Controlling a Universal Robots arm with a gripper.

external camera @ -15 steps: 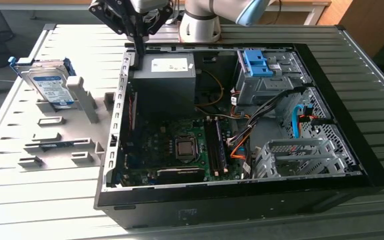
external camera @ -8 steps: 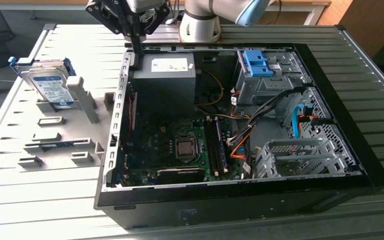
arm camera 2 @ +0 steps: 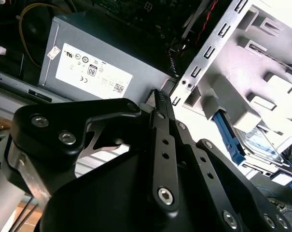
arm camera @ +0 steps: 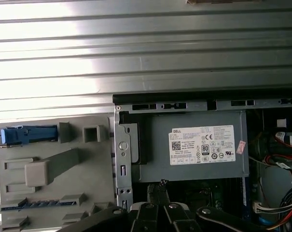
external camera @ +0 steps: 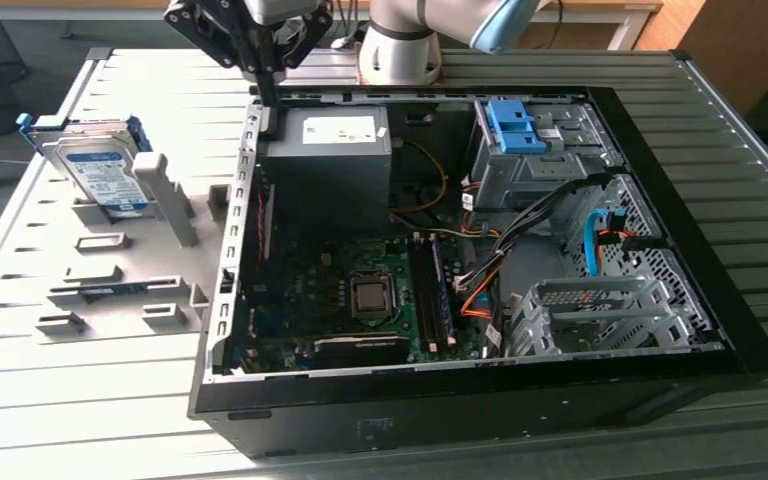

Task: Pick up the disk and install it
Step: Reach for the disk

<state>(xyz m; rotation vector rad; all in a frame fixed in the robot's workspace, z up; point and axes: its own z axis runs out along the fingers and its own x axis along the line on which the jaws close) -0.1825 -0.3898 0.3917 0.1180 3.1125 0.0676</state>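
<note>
The disk [external camera: 101,170] is a silver-grey drive with a blue-and-white label and blue rails. It leans upright in a grey rack [external camera: 131,290] at the exterior view's left, outside the computer case. The second wrist view catches part of the disk [arm camera 2: 262,145], and the first wrist view catches its blue rail [arm camera: 27,135]. My gripper [external camera: 267,88] hangs over the case's rear corner on the exterior view's left, above the case wall and apart from the disk. Its fingers [arm camera 2: 159,96] are pressed together with nothing between them; the fingertips [arm camera: 158,186] point down beside the power-supply box.
The open black computer case [external camera: 704,300] lies on a slatted metal table [external camera: 758,130]. Inside are a grey power-supply box [external camera: 335,135] with a white sticker, a blue plastic bracket [external camera: 515,125] on the drive bay, cables, the motherboard [external camera: 357,290] and a metal drive cage [external camera: 598,315].
</note>
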